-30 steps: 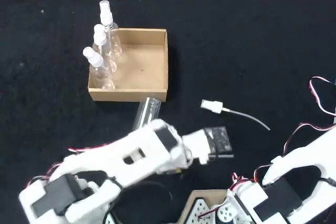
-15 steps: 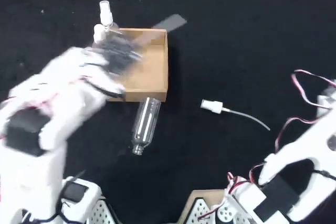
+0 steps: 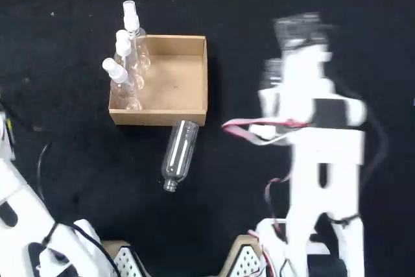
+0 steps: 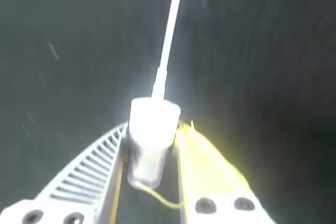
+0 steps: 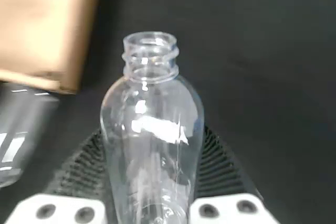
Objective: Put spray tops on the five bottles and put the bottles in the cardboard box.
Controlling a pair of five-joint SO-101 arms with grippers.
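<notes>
Left hand (image 4: 152,140) clamped on spray top (image 4: 152,121). Right hand (image 5: 155,137) clamped on uncapped bottle (image 5: 152,108). Second bare bottle (image 3: 179,155) lying on table (image 3: 233,43) at 6 o'clock of cardboard box (image 3: 159,118); three capped bottles (image 3: 122,77) inside, 9 o'clock side.

Three capped bottles (image 3: 123,72) stand along the cardboard box's (image 3: 175,82) left wall; one bottle (image 3: 179,155) lies on the bench (image 3: 78,147) before it. Left gripper (image 4: 152,136): spray top (image 4: 153,118) between jaws; right gripper (image 5: 151,148): second bottle (image 5: 151,100).
</notes>
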